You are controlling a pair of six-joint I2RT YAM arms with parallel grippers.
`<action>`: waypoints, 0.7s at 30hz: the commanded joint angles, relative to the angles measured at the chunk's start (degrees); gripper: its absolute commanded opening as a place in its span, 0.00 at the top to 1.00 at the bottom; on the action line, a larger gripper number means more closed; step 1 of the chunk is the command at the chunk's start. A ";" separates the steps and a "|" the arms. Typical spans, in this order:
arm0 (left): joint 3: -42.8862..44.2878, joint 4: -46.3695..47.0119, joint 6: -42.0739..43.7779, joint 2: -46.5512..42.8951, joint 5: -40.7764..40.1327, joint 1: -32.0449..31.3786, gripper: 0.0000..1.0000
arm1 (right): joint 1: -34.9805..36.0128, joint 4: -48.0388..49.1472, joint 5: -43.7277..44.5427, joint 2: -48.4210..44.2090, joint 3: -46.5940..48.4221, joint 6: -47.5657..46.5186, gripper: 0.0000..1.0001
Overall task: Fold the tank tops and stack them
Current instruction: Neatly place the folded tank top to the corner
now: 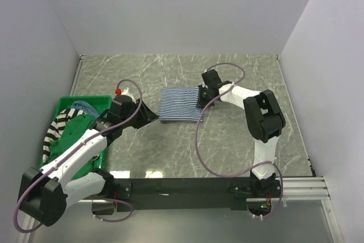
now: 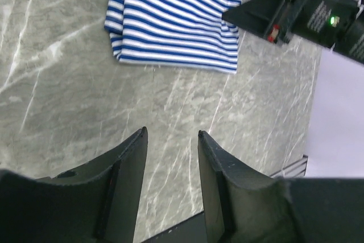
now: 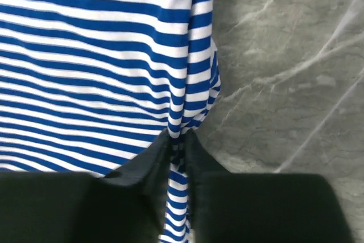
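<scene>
blue-striped tank top [image 1: 179, 104], edge pinched in right claw [image 3: 177, 140], on marble table [image 1: 227, 135].

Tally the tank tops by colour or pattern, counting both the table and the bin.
Blue-white thin-striped tank top, folded: 1
Green tank top, in the green bin: 1
Black-white bold-striped tank top, in the bin: 1
Dusty blue tank top, in the bin: 1
Total: 4

A folded tank top [image 1: 179, 103] lies near the middle of the bench [image 1: 239, 78]. To its left, at the bench's left edge, stands a bin [image 1: 94, 100] with the other tank tops [image 1: 71, 129] heaped in it. The right gripper [image 1: 200, 103] pinches the folded top's right edge. The left gripper [image 1: 150, 115] hangs between bin and top.
</scene>
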 commanded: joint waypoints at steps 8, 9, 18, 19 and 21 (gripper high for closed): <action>5.71 -5.64 5.64 -3.23 3.15 -0.13 0.53 | -10.04 -14.05 12.21 5.15 13.72 -6.94 1.00; 5.97 -6.08 6.25 -3.23 3.15 -0.13 0.54 | -11.71 -16.50 12.93 6.81 18.09 -7.56 1.00; 7.99 -8.19 9.77 -0.77 5.34 0.31 0.54 | -25.51 -29.16 18.72 24.72 52.96 -13.80 1.00; 8.34 -8.37 10.04 -0.51 5.43 0.49 0.54 | -26.22 -29.79 19.08 26.67 56.33 -14.76 1.00; 8.70 -8.46 10.83 0.28 6.30 0.93 0.54 | -28.76 -29.01 20.05 29.84 61.81 -14.60 1.00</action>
